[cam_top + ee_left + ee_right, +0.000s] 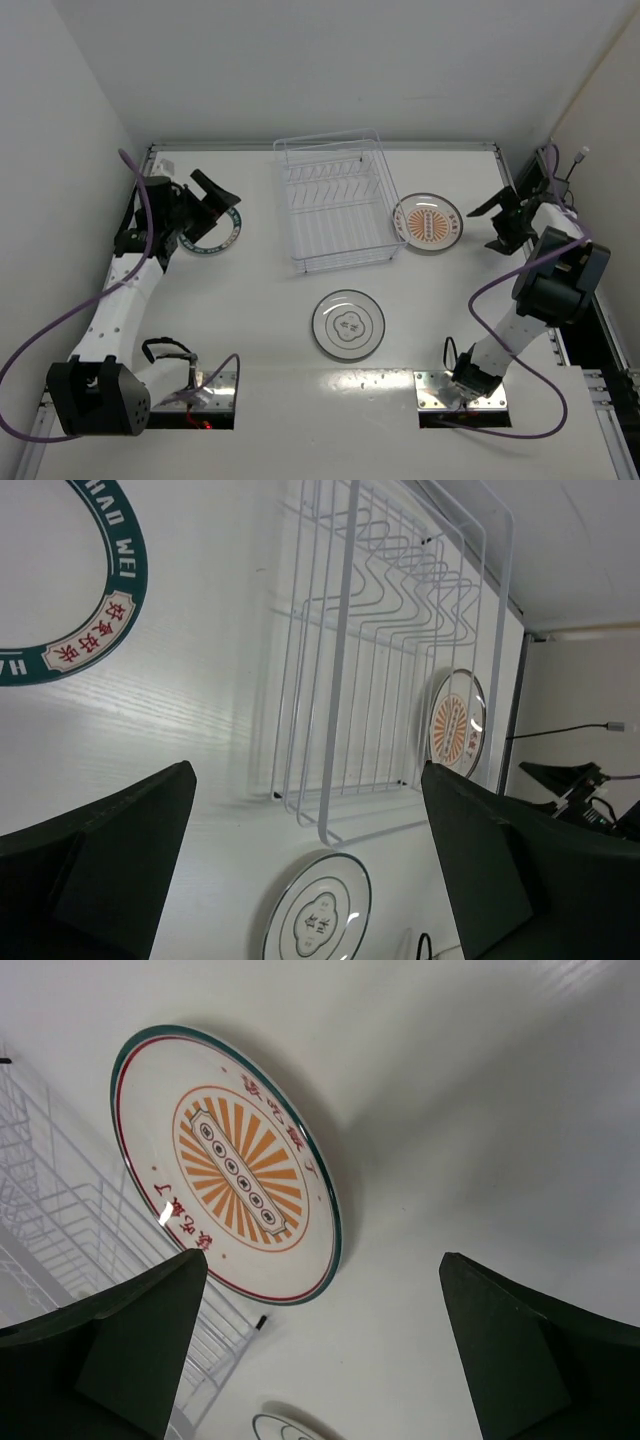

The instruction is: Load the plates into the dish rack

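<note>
Dish rack (338,205) far-centre on the bench (250,320). Orange sunburst plate (428,223) flat just right of it. Teal-rimmed plate (222,238) flat to the left, well apart from the rack. Grey-motif plate (348,324) flat on the near side. Left jaws spread wide over the teal-rimmed plate, holding nothing. Right jaws spread wide to the right of the orange sunburst plate, likewise holding nothing.

White arms (118,298), black joints (100,398), purple cables (146,215)
</note>
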Controlling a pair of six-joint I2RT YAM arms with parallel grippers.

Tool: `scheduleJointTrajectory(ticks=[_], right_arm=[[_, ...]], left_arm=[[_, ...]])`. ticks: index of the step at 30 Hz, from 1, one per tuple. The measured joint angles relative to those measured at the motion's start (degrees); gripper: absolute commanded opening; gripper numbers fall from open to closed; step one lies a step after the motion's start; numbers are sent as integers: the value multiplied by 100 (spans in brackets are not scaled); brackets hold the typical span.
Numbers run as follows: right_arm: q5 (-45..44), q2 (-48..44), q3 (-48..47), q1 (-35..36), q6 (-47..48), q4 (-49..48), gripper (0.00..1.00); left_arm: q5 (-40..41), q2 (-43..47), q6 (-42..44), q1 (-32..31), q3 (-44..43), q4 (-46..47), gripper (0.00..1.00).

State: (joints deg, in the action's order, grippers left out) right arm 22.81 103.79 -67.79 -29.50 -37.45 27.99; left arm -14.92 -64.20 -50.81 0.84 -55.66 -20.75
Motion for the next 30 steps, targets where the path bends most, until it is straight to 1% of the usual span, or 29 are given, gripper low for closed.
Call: scheduleJointTrajectory(ticks=[3, 7, 11, 12, 13, 15, 17, 18, 21, 22, 23, 24, 27, 30], right_arm=[[-13, 9, -46, 0, 37, -160, 100], [212, 184, 205, 0, 15, -461, 100], [389, 492, 605, 35, -177, -673, 90], [490, 520, 603, 46, -225, -682, 84], [472, 529, 592, 83, -254, -717, 82], [531, 695, 439, 210, -337, -734, 80], [627, 1016, 22, 387, -369, -608, 74], [667, 1200, -225, 481, -396, -551, 70], [745, 1753, -911, 774, -350, -407, 30], [719, 1910, -1049, 859, -352, -391, 12], [769, 2022, -1130, 914, -354, -365, 4], [774, 2092, -1158, 949, -385, -348, 0], [968, 2050, -1237, 988, -365, -304, 0], [516, 1845, -1543, 1047, -330, 111, 0]], left_arm=[[-66, 219, 188, 0, 7, -219, 96], [-114, 332, 345, 0, 7, -313, 96], [-140, 310, 411, 0, 4, -374, 96], [-142, 304, 428, 0, 4, -387, 96], [-144, 299, 437, 0, 4, -404, 96], [-146, 291, 457, 0, 4, -409, 96], [-144, 280, 487, 0, 4, -426, 96], [-142, 280, 514, 0, 4, -444, 96], [-131, 278, 535, 0, 4, -452, 96], [-129, 278, 538, 0, 4, -452, 96], [-122, 278, 538, 0, 4, -450, 96], [-116, 278, 538, 0, 4, -450, 96], [-90, 278, 535, 22, 4, -448, 96], [-74, 280, 535, 55, 4, -450, 96]])
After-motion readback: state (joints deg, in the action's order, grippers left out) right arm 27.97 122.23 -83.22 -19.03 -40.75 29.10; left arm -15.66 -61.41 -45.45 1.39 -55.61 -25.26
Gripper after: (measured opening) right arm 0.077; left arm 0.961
